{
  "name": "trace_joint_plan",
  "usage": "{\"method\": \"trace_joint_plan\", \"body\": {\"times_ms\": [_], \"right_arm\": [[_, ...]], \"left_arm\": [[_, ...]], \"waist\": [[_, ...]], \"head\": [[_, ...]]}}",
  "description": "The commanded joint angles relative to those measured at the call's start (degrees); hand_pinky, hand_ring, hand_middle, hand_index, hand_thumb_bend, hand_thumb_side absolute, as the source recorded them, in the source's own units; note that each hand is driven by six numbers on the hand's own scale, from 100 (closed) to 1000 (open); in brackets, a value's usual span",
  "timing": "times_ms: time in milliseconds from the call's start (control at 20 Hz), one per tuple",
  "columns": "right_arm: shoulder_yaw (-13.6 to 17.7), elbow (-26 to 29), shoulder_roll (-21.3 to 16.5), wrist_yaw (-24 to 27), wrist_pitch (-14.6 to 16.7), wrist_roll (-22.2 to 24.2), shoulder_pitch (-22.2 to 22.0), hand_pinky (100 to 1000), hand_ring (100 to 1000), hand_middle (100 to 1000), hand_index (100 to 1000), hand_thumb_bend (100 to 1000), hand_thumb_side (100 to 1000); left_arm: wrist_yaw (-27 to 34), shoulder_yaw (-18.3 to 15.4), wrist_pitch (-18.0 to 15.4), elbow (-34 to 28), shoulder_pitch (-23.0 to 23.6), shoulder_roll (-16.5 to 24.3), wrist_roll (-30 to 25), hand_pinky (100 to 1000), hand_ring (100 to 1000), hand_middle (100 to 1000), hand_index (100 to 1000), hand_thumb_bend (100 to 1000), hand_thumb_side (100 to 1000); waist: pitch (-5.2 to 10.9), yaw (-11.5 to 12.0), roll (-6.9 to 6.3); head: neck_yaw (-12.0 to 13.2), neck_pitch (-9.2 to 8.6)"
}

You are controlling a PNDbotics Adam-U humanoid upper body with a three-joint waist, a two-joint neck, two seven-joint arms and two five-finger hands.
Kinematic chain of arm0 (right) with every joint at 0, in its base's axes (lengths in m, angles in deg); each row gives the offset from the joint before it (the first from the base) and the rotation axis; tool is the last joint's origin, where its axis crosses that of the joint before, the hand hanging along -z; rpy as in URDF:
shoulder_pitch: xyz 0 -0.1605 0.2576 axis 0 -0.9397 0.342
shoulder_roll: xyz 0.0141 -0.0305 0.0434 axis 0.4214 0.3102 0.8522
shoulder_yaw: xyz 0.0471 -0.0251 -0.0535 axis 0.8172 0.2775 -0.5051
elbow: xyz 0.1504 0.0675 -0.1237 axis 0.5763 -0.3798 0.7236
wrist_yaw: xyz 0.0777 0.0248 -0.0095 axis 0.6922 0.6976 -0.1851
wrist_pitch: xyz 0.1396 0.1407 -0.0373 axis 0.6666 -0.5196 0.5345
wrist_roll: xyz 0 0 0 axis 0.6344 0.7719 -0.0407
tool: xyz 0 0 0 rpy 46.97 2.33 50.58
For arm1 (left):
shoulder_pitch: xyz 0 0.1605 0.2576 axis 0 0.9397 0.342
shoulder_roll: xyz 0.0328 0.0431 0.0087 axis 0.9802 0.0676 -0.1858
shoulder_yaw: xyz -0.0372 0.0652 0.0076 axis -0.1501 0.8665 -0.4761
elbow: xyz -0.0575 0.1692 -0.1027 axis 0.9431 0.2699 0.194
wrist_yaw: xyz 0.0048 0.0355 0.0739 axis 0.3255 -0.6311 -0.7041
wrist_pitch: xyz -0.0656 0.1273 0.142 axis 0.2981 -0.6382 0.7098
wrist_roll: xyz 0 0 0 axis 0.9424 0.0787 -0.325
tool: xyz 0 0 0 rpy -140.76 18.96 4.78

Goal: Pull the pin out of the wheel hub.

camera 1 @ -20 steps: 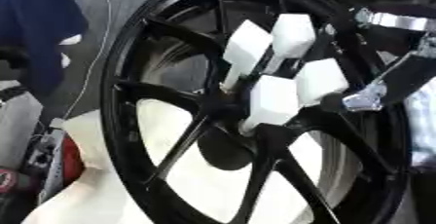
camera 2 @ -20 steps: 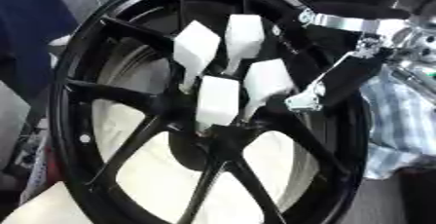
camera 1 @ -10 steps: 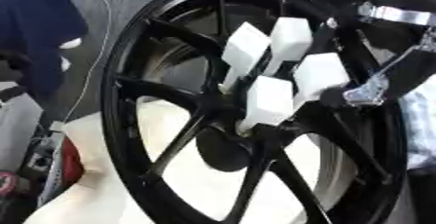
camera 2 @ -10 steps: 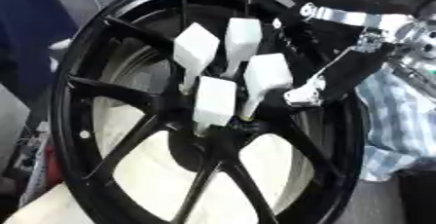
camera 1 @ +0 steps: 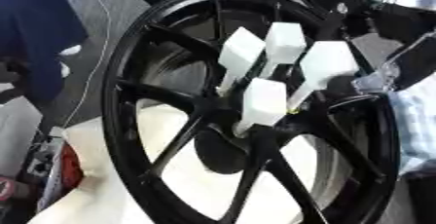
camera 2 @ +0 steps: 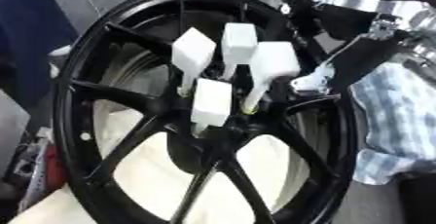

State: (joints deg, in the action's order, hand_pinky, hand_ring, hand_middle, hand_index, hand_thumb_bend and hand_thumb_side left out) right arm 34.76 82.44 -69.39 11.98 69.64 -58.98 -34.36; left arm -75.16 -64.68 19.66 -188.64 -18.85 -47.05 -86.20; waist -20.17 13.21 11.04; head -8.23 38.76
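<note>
— Your right hand (camera 1: 328, 61) comes in from the upper right, reaching into the face of the black wheel (camera 1: 115, 121). How do you read it?

— Partly closed. The white blocks are fanned apart, their stems straight and pointing down toward the hub (camera 1: 223, 150). Your fingers are closed on the rightmost block.

— And the pin?

— You have a small yellow-green speck (camera 2: 248, 111) right at the end of the rightmost block's stem, just above the hub, between two spokes. That may be the pin — too small to be sure. Whether the stem touches it, I cannot tell.

— The lowest white block?

— It sits nearest the hub centre, just beside that speck, its narrow end against the dark spokes.

— The wheel itself?

— It stands tilted on a cream cushion (camera 1: 94, 189), which shows through the gaps between spokes. A blue-and-white checked cloth (camera 2: 391, 121) lies beside its right rim, under your arm.
</note>
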Motion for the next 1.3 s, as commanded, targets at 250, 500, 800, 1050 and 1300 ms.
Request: {"method": "trace_joint_plan", "body": {"times_ms": [250,500,800,1050,1300], "right_arm": [[5.7,0.7,-5.4,6.0,0.7,-0.9,-0.9,544,520,422,380,372,100],[11.3,0.7,-8.5,9.9,1.9,-3.8,-5.1,545,519,422,377,373,100],[19.9,0.7,-10.5,12.1,2.3,-9.1,-13.6,549,522,425,376,373,100],[27.0,-0.1,-8.6,10.9,1.7,-13.8,-21.2,556,527,433,382,369,118],[32.2,-0.9,-3.6,8.0,3.5,-18.1,-28.2,564,533,440,383,372,141]], "left_arm": [[0.9,-0.9,-0.3,-0.9,0.5,0.6,0.4,806,942,681,802,100,768],[0.9,-1.5,-1.0,-0.9,1.0,0.5,0.9,806,942,681,802,100,764],[-0.2,-2.7,-2.1,-0.9,2.0,0.0,2.3,806,942,682,803,100,759],[-1.3,-3.3,-3.0,-0.9,2.5,-0.4,3.5,805,943,682,803,100,755],[-2.1,-3.6,-3.7,-0.9,2.6,-0.9,4.0,804,944,682,803,100,753]], "waist": [[1.93,-1.0,-1.38],[1.93,-2.8,-2.53],[1.37,-6.7,-4.34],[0.74,-9.7,-5.9],[0.04,-11.7,-7.26]], "head": [[0.0,0.5],[1.3,0.75],[4.6,0.99],[7.0,0.98],[8.1,0.77]]}}
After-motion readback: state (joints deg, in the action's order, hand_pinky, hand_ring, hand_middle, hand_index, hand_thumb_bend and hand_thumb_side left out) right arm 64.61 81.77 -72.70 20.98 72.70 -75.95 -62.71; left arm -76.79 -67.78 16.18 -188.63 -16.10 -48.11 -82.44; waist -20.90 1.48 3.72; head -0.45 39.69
